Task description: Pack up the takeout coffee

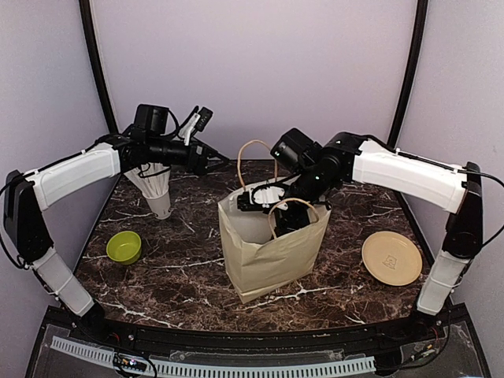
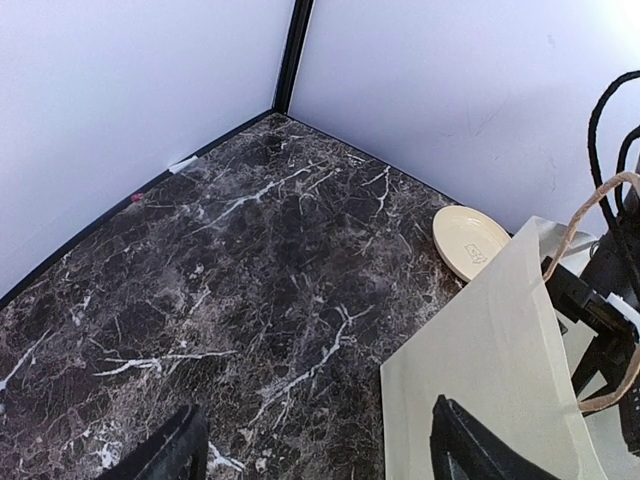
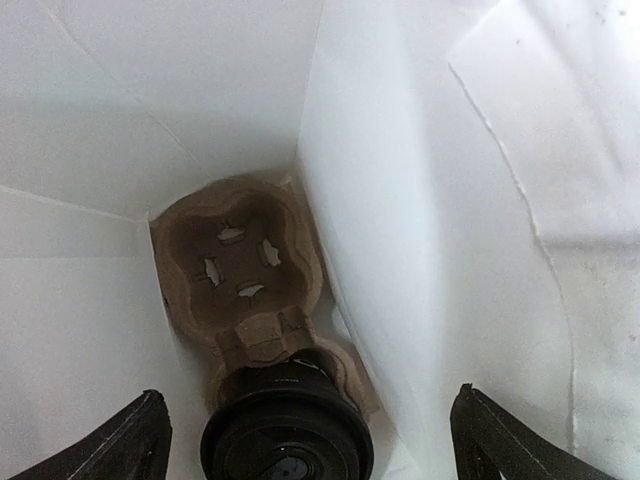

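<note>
The takeout coffee (image 3: 288,432), seen from above as a round black lid, sits in the near cell of a brown cardboard cup carrier (image 3: 240,262) at the bottom of the paper bag (image 1: 272,256). The far cell is empty. My right gripper (image 3: 310,420) is open inside the bag, its fingers on either side of the lid and above it, holding nothing. In the top view the right gripper (image 1: 274,209) reaches down into the bag mouth and the cup is hidden. My left gripper (image 2: 315,440) is open and empty, raised at the back left, beside the bag (image 2: 490,380).
A pale cup of white straws (image 1: 157,193) stands at the back left under the left arm. A lime-green bowl (image 1: 124,246) sits at the left. A tan plate (image 1: 391,257) lies at the right. The bag's handles (image 1: 256,157) stand up around the right wrist.
</note>
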Robot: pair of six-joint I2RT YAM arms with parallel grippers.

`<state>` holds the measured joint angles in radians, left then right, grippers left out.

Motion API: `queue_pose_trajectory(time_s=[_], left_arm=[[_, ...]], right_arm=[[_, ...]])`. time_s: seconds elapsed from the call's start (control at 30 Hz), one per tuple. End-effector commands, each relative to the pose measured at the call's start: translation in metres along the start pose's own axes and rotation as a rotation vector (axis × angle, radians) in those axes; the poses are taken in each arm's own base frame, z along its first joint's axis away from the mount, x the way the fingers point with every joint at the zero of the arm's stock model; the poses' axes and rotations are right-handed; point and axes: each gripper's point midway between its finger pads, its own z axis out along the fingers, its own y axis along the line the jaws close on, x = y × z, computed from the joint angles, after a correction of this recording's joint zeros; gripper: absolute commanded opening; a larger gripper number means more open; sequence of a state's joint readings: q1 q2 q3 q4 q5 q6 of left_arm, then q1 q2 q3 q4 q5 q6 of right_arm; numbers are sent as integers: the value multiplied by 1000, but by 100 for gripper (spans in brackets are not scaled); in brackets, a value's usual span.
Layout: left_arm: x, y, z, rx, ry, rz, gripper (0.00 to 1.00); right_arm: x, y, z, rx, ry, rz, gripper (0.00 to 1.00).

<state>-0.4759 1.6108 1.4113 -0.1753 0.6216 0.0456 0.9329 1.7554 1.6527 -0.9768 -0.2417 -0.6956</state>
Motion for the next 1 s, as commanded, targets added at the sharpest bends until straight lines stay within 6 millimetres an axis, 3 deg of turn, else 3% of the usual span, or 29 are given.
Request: queue_pose_trajectory(time_s=[0.0, 0.1, 0.27, 0.43, 0.53, 0.8, 0.97], left_arm=[[-1, -12, -18, -6, -11, 25, 79], [0, -21, -26, 6, -18, 19, 79], [-2, -59, -42, 66, -18, 66, 79], [3, -96, -33, 106, 26, 121, 81], [-1, -103, -27, 110, 27, 135, 81], [-24, -86, -34, -26, -16, 169, 80], [-29, -103, -26, 93, -33, 157, 80]], right_arm=[[-16, 0, -25, 16, -48, 9, 99], [-23, -2, -37, 30, -65, -3, 99], [-36, -10, -61, 90, -106, -18, 99], [-39, -21, -67, 147, -107, -17, 99], [-39, -25, -77, 183, -102, -24, 97], [-60, -23, -134, 273, -232, -64, 95], [-57, -25, -141, 309, -229, -60, 94]])
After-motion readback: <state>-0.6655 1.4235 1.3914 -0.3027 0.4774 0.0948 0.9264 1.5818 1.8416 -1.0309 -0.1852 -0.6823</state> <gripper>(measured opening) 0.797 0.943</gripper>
